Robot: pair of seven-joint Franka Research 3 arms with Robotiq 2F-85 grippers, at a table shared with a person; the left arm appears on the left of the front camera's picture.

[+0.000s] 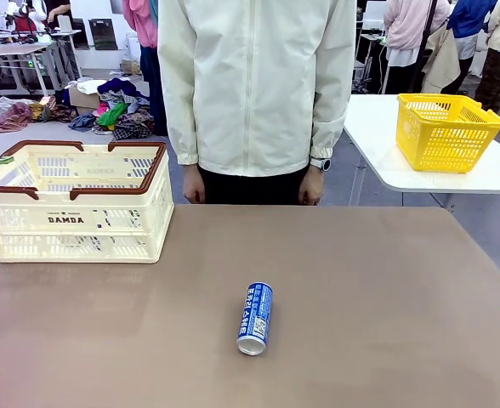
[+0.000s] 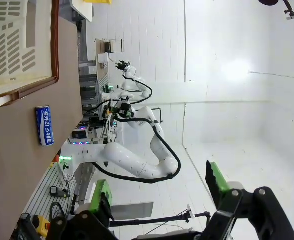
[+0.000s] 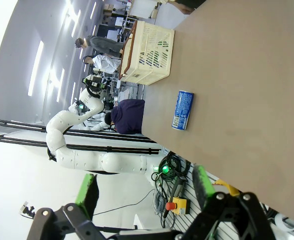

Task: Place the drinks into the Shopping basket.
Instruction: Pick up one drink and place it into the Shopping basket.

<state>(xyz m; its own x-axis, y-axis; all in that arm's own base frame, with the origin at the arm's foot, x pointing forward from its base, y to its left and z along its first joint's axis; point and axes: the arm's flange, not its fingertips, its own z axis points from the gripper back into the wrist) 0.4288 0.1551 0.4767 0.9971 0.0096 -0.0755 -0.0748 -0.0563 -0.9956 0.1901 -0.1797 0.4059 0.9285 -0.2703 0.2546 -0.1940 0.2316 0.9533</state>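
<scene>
Blue, the can (image 1: 256,318) is seen lying on its side mid-tabletop (image 1: 386,289), long axis towards the person, well right of the Shopping basket (image 1: 73,221), while both sets of fingers (image 2: 214,176) (image 3: 203,181) are held released, empty, well apart from it.

The basket (image 1: 76,212) carries "DAMDA" in dark capitals on its near wall, with a line of smaller print above it too small to read. The blue can (image 1: 255,318) bears white lettering along its side and a small printed panel near its end; neither is legible.
</scene>
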